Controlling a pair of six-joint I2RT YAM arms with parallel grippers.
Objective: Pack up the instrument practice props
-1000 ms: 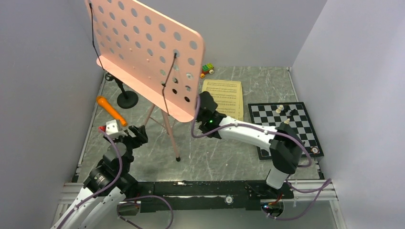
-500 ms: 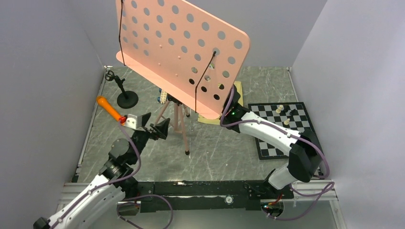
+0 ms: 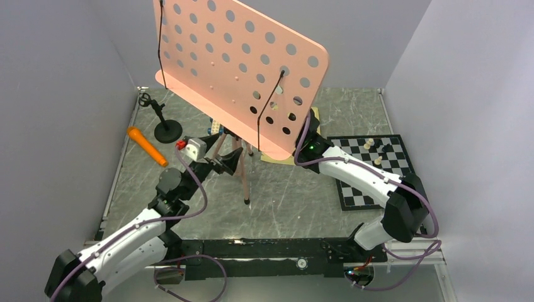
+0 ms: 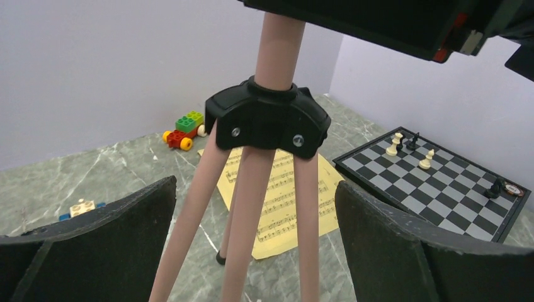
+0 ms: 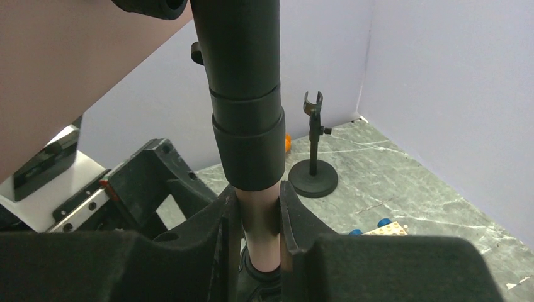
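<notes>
The stand [image 3: 242,69] is seen upright at the middle of the table [image 3: 283,201], its pink plate tilted above the tripod and its long axis vertical. Its pole is clamped by the right gripper [image 5: 255,217], the two fingers being pressed onto the pink tube just beneath the black sleeve. The left gripper [image 4: 252,251] is held wide apart, with one finger on each side of the tripod legs and just below the black hub [image 4: 267,119]; no contact with the legs is shown. The legs thus lie directly between and ahead of the left fingers, and a closing there is judged to be what the next move calls for, since the left arm is the nearer to the tripod's lower part. The sheet [image 4: 277,201] is lying flat behind the legs. The mic stand [image 3: 165,123] and the microphone [image 3: 146,146] are left near the left wall, apart from both grippers.
</notes>
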